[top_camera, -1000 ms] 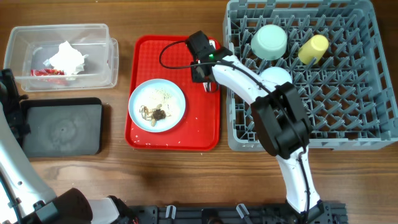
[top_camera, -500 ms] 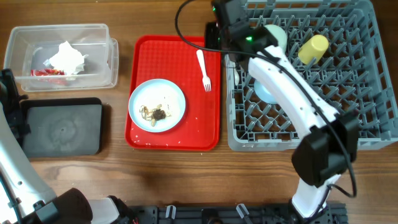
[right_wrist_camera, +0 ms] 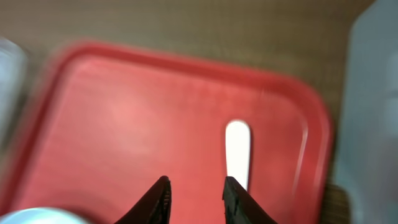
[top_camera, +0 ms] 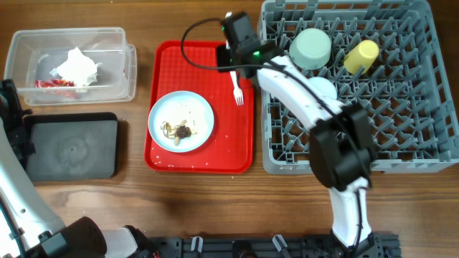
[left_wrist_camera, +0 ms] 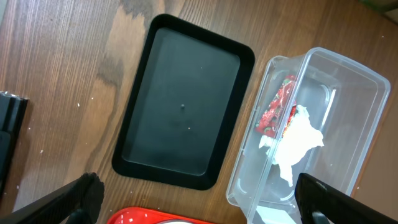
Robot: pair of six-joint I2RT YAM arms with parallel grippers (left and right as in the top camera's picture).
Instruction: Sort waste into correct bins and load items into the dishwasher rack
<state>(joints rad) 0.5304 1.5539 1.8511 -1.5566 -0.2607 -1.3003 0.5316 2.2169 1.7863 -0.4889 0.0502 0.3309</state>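
Note:
My right gripper [top_camera: 232, 56] hovers over the far right corner of the red tray [top_camera: 172, 57], jaws open a little with nothing between them [right_wrist_camera: 196, 191]. The white fork [top_camera: 236, 86] lies on the tray just beside it, and its handle [right_wrist_camera: 237, 151] shows right of my fingers. On the pale blue plate [top_camera: 193, 107] lie brown scraps [top_camera: 179, 130]. The clear tub [top_camera: 107, 43] holds the white napkin [left_wrist_camera: 297, 140] and the red wrapper [left_wrist_camera: 277, 111]. Beside it sits the black tray [left_wrist_camera: 183, 99]. My left gripper [left_wrist_camera: 202, 205] stands wide open above them.
The grey dishwasher rack [top_camera: 423, 154] on the right holds a pale green bowl [top_camera: 310, 48], a yellow cup [top_camera: 361, 56] and a pale blue bowl [top_camera: 324, 87] partly under my right arm. White crumbs dot the red tray. My left arm [top_camera: 11, 132] runs along the table's left edge.
My right gripper swung to the rack's far left corner and has come back over the tray's far right corner, its jaws a little wider apart. The left arm has not moved.

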